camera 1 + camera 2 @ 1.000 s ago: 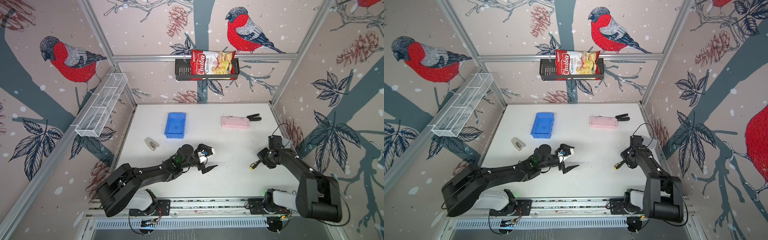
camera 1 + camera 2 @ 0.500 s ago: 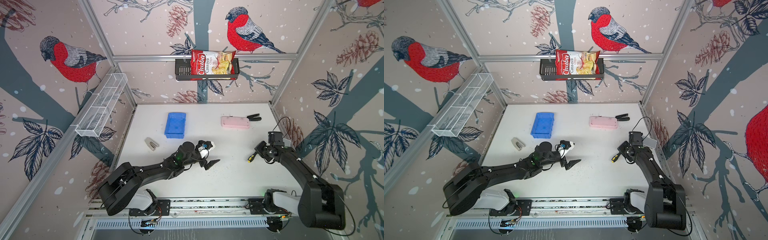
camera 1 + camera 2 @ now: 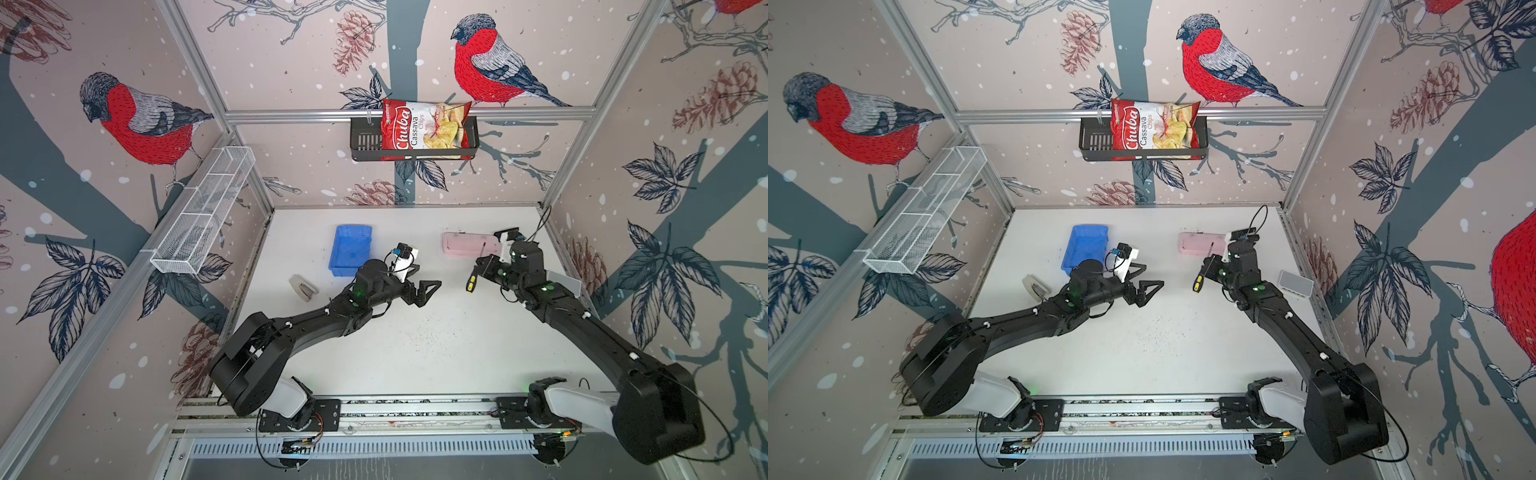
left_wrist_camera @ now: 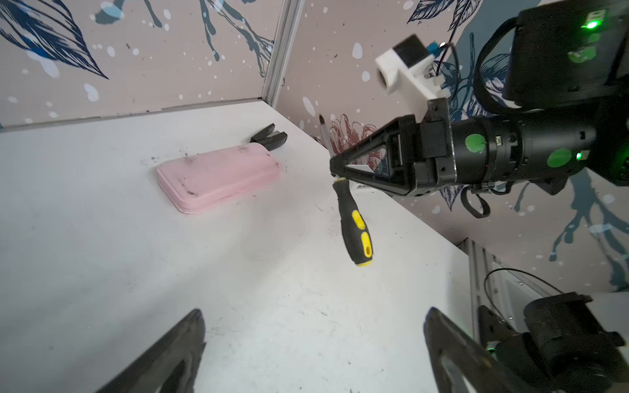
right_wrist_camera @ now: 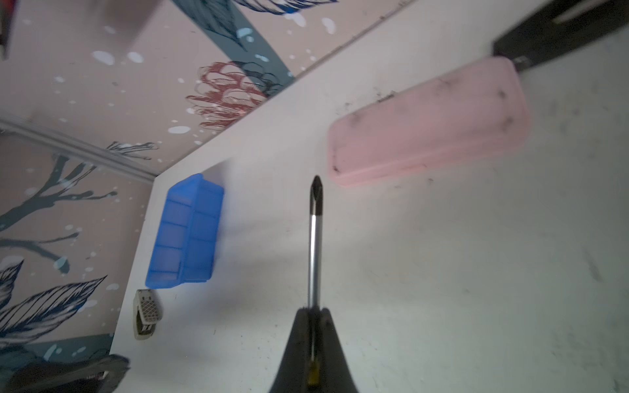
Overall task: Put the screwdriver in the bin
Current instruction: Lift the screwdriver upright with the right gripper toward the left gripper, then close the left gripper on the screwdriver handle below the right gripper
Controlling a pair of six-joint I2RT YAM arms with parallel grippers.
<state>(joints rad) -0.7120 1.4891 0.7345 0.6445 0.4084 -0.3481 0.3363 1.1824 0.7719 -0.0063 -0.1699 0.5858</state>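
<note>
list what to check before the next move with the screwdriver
1. Small black-and-yellow-handled screwdriver gripped: ok, right gripper is shut on its metal shaft and holds it in the air.
2. Left gripper ready: ok, open and empty.
3. Shallow blue plastic bin free: ok, nothing inside.
4. Screwdriver over bin: not ok, it hangs near the flat pink tray.
5. Route to bin clear: cannot tell, left gripper sits between them.

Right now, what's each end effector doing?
Left end effector: open, empty.
Right end effector: closed, holding the screwdriver by its shaft.
</note>
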